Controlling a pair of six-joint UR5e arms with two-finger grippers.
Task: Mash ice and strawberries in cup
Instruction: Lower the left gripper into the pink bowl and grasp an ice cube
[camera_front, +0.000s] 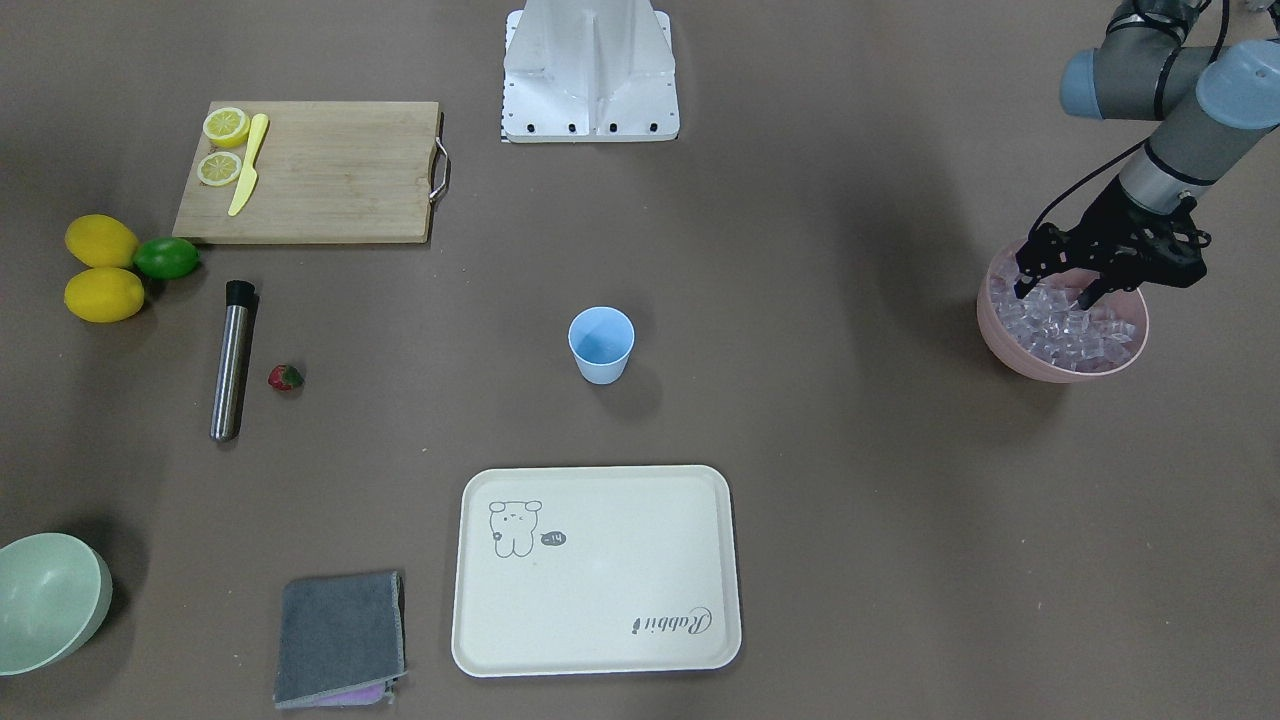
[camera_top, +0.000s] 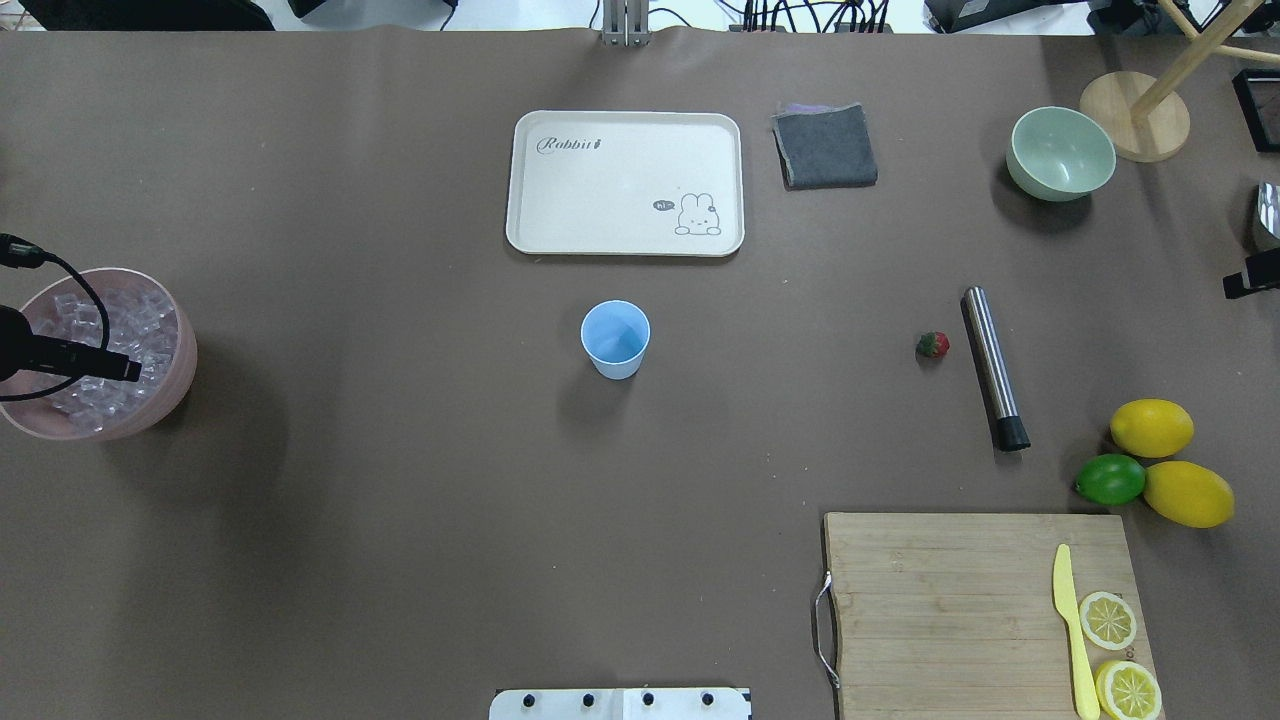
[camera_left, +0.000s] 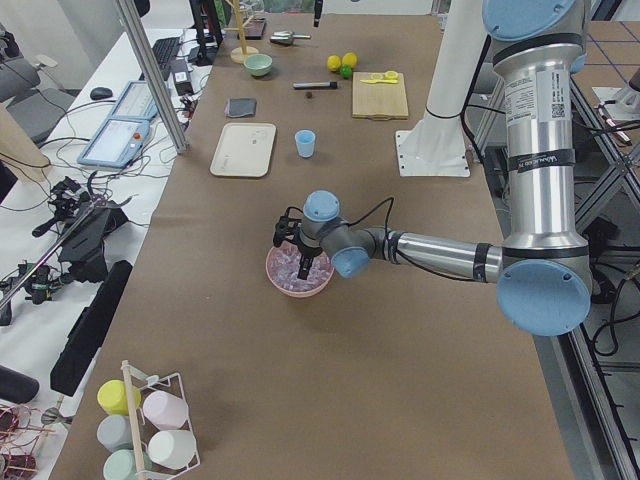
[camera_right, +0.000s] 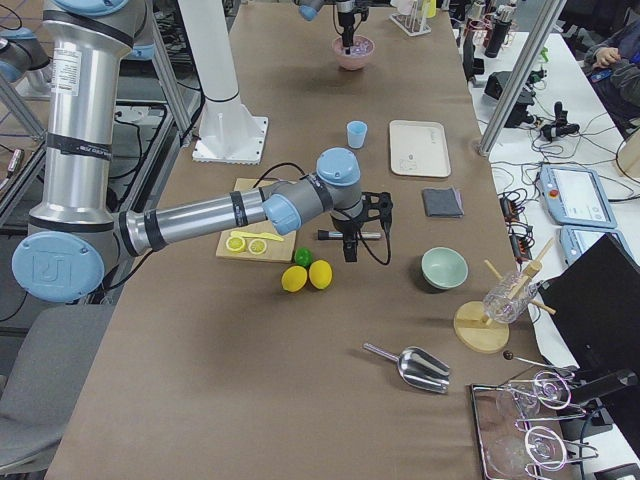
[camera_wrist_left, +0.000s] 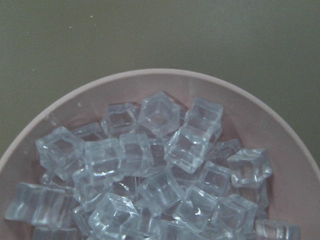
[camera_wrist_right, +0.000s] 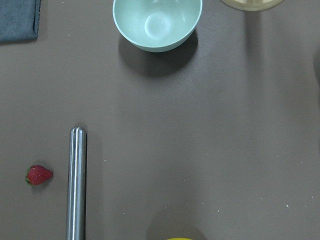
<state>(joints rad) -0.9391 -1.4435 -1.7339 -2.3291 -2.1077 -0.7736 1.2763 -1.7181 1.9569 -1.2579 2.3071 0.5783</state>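
The task looks to be at its very start, since the light-blue cup (camera_front: 601, 345) stands upright in the middle of the desk (camera_front: 850, 450) and both the front and overhead views show it bare inside. The left claw (camera_front: 1055, 295) hangs over the pink bowl (camera_front: 1000, 340) at the robot's left end of the desk, well apart from the cup. Its fingers are spread wide, with their tips just above the ice (camera_front: 1065, 325) heaped in the bowl. I cannot make out any cube pinched between them, so I judge that the step in hand is taking the first cube. The strawberry (camera_front: 285, 377) lies on the desk toward the robot's right, just beside a metal stick (camera_front: 232, 360) with a black end, which is probably the masher. The right claw (camera_right: 350, 240) hovers above that part of the desk, near the lemons (camera_right: 307, 275). It shows clearly only in the right side view, where it is open wide. Nearly everything appears to be left: ice carried across to the cup, the strawberry dropped in, then the stick picked up and pressed down into both.
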